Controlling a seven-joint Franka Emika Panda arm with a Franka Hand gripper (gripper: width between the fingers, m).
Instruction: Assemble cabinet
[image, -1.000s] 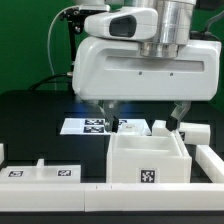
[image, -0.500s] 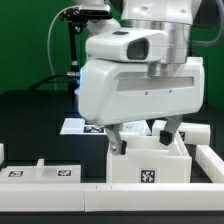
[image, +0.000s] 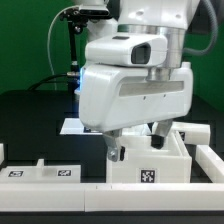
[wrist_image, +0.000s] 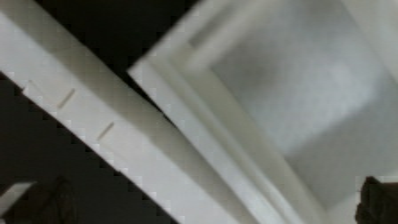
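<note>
The cabinet's open white box (image: 150, 168) stands at the front of the table with a square tag on its near face. The big white arm housing hangs right over it. My gripper (image: 137, 145) is open and low over the box. One dark finger (image: 115, 152) is at the box's wall on the exterior view's left, the other (image: 160, 136) at the box's top. In the wrist view the box's rim and wall (wrist_image: 214, 110) fill the picture, blurred, with the gripper (wrist_image: 206, 205) open around them and nothing held.
Flat white tagged cabinet parts (image: 40, 172) lie at the exterior view's front left. A white rail (image: 207, 160) runs along the right. The marker board (image: 72, 127) lies behind, partly hidden by the arm. A white block (image: 196, 131) sits at the right rear.
The arm has swung toward the camera and come down over the box. The fingers have dropped from just above the box to its rim. The gripper stays open.
</note>
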